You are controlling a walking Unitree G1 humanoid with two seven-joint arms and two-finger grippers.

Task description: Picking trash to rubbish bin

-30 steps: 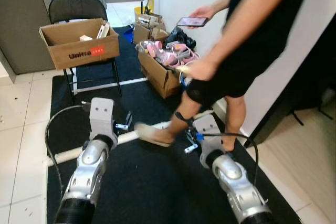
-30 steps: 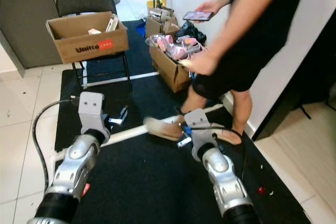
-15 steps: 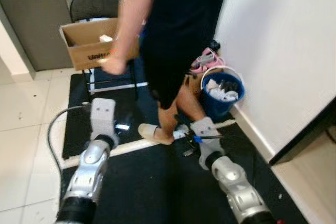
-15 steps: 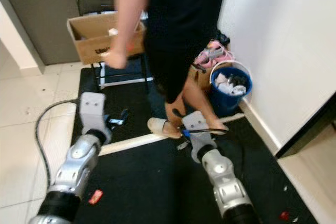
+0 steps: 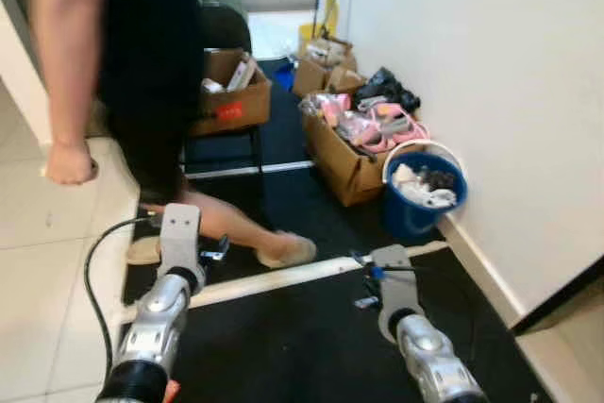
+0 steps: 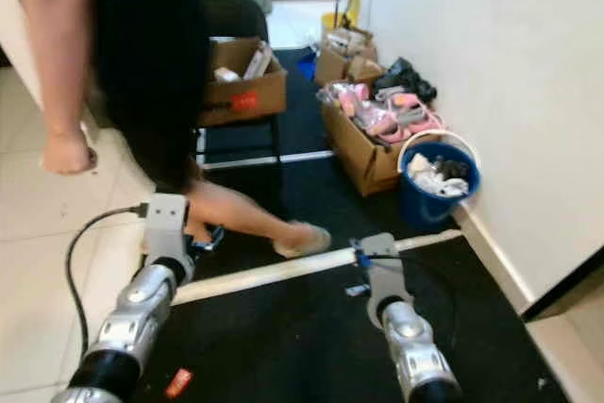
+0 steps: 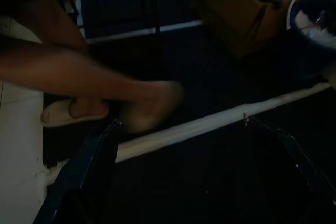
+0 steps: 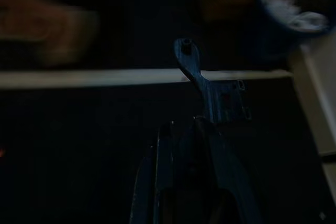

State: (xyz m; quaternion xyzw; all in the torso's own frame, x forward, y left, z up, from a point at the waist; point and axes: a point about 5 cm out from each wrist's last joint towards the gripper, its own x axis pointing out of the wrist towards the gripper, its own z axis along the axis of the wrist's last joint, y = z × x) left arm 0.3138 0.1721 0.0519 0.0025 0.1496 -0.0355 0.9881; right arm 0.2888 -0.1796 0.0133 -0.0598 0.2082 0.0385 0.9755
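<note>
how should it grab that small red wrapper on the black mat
Judging by its pose, pinch the red wrapper across its short width, coming straight down from above. It lies flat on the black mat, beside the left arm, so a sideways approach finds no edge.

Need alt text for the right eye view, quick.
A person's bare leg steps across the black mat just ahead of both silver arms. A blue plastic bucket of rubbish stands by the white wall; a small red wrapper lies near the left arm.
</note>
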